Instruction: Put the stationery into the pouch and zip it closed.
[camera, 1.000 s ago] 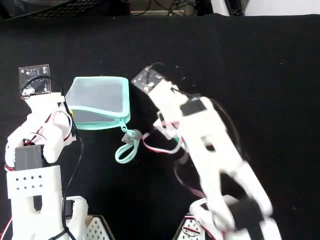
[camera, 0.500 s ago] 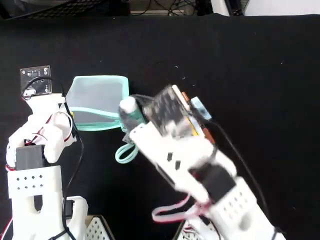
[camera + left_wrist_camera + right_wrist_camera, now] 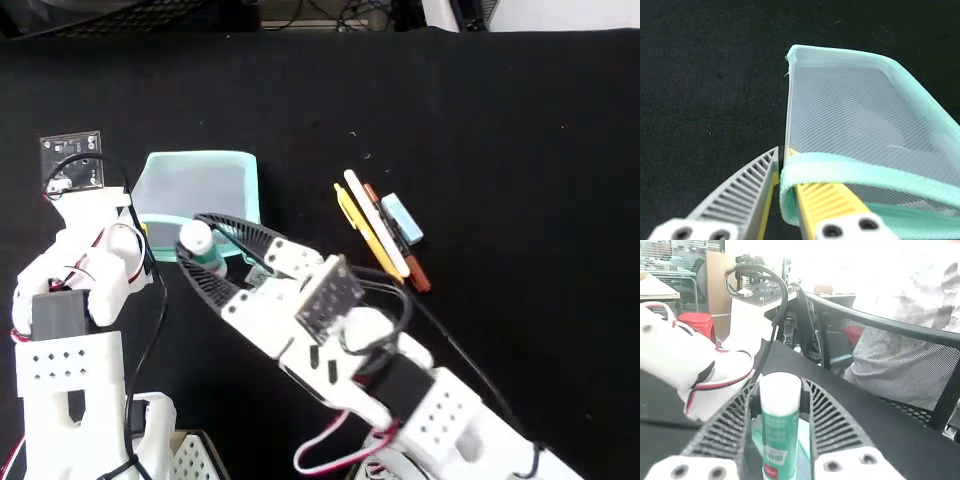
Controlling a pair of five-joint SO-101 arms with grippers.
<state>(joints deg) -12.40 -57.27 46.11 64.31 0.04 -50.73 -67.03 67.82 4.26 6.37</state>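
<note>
A teal-edged mesh pouch (image 3: 200, 190) lies at the left of the black table. My left gripper (image 3: 143, 230) is shut on the pouch's near rim (image 3: 840, 172), pinched between a grey and a yellow finger (image 3: 822, 200). My right gripper (image 3: 192, 236) is shut on a green glue stick with a white cap (image 3: 198, 243), which it holds upright over the pouch's near edge. In the right wrist view the glue stick (image 3: 780, 425) stands between the ribbed black fingers (image 3: 722, 432). Several pens (image 3: 378, 232) and a light blue eraser (image 3: 402, 218) lie to the right.
The right arm (image 3: 350, 340) slants across the table's middle and hides the pouch's zip end. A small circuit board (image 3: 70, 160) sits on the left arm beside the pouch. Bare black table stretches behind and to the right of the pens.
The right arm has swung up and to the left, carrying the glue stick from beside the pouch's right corner to its near edge. The pens and eraser have come into sight. The left arm kept still.
</note>
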